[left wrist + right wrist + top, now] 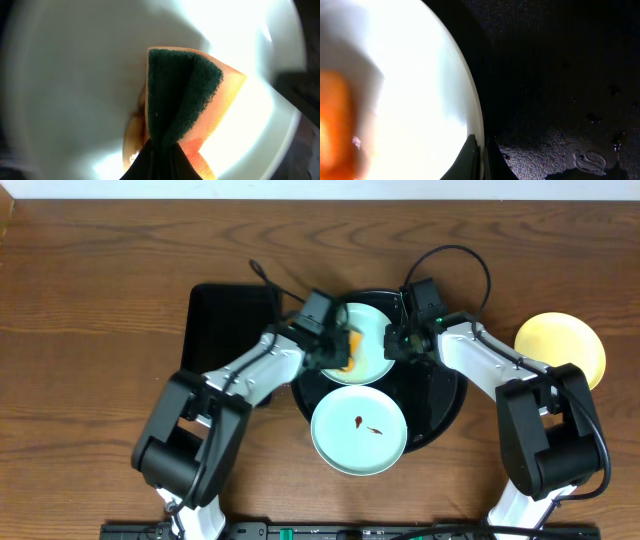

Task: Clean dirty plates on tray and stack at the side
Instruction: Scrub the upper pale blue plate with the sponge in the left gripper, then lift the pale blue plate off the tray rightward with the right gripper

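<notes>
Pinching the sponge (185, 95), the left gripper (335, 355) pressed it onto the left half of the far mint plate (374, 332) (the right gripper (481, 150) nipped the opposite, right-hand rim, steadying it).

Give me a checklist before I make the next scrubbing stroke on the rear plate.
1. Left claw gripping sponge: ok.
2. Sponge resting on rear plate: ok.
3. Right claw pinching that plate's rim: ok.
4. Rear plate clean: cannot tell, sponge covers part of it.
5. Front plate clean: not ok, brown smears show.
6. Yellow plate off the round tray, on the table: ok.
</notes>
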`<state>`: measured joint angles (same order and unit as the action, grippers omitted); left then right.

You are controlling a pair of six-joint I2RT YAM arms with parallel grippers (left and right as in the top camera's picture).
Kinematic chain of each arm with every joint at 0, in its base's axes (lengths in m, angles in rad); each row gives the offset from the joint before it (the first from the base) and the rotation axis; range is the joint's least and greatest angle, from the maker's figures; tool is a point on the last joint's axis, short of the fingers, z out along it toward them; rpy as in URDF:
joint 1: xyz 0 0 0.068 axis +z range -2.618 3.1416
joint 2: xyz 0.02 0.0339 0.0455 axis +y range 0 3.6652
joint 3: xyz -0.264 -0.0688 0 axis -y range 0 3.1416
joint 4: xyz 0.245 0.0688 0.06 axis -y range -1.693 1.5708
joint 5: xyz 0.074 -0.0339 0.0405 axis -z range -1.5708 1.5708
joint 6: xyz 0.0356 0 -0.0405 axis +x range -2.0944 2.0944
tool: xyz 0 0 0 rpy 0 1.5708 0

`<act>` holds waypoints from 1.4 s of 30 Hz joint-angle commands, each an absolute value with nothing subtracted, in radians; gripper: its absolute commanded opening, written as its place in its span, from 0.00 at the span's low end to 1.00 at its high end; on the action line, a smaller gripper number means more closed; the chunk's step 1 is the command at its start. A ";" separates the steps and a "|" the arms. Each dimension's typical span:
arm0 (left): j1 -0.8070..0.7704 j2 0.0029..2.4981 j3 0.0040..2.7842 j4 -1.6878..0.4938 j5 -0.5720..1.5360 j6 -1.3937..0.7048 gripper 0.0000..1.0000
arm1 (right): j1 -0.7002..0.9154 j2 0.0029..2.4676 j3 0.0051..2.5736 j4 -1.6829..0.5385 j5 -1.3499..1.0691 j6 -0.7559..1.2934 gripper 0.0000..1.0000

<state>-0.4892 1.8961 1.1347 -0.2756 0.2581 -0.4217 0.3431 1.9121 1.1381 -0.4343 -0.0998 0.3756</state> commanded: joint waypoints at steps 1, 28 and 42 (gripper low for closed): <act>-0.422 1.919 1.143 -0.294 0.156 -0.431 0.08 | 0.357 1.930 1.110 -0.472 -0.049 0.370 0.01; -0.355 1.435 1.143 -0.594 -0.068 -0.342 0.08 | 0.357 1.762 1.111 -0.489 0.152 0.339 0.01; -0.197 1.436 1.143 -0.659 -0.068 -0.353 0.08 | 0.368 1.442 1.111 -0.486 0.433 0.008 0.01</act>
<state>-0.2283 1.4410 1.1347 -0.6548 -0.0521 -0.3614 0.3561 1.4906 1.1152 -0.4862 0.3283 0.1410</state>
